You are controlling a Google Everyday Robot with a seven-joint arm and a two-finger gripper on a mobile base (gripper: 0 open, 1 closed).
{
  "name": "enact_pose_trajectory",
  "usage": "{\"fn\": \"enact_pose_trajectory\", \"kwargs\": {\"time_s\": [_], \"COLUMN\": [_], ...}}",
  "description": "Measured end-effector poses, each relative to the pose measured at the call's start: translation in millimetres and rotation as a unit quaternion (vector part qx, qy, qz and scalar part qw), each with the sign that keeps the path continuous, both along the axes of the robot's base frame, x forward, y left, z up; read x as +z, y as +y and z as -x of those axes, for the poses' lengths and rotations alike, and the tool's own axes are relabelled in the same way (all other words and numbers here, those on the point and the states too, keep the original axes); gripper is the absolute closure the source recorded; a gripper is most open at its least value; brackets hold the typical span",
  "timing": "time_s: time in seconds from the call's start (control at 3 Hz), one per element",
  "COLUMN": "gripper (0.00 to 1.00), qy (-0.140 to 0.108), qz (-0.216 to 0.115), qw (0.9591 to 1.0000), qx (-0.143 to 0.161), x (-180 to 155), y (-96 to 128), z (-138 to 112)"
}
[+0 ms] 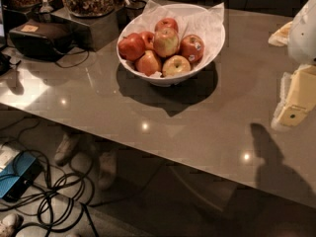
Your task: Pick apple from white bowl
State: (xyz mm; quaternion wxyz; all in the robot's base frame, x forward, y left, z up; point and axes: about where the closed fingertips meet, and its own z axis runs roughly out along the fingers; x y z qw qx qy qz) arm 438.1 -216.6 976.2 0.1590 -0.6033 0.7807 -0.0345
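At the left we are passing a dark case [39, 39] on the desk [148, 115], then reaching the white bowl [170, 79], where the apple [166, 42] is sitting atop the pile, touching redder apples [131, 46] around it. We are judging it firm, weighty and slick-skinned, best gripped across its widest middle. At the far right the hand [296, 101] is hanging well apart from the bowl; it is spread wide open.
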Motion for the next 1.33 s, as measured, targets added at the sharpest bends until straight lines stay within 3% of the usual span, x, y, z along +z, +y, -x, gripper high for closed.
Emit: {"fn": "enact_pose_trajectory", "kwargs": {"time_s": [0.33, 1.0, 1.33], "gripper": [0.0, 0.0, 0.0], "qy": [0.0, 0.023, 0.014], "qz": [0.0, 0.013, 0.016], "qw": [1.0, 0.9996, 0.9995], "qx": [0.0, -0.002, 0.022], "x": [0, 16, 20], "y": [0, 39, 61], "z": [0, -47, -67]}}
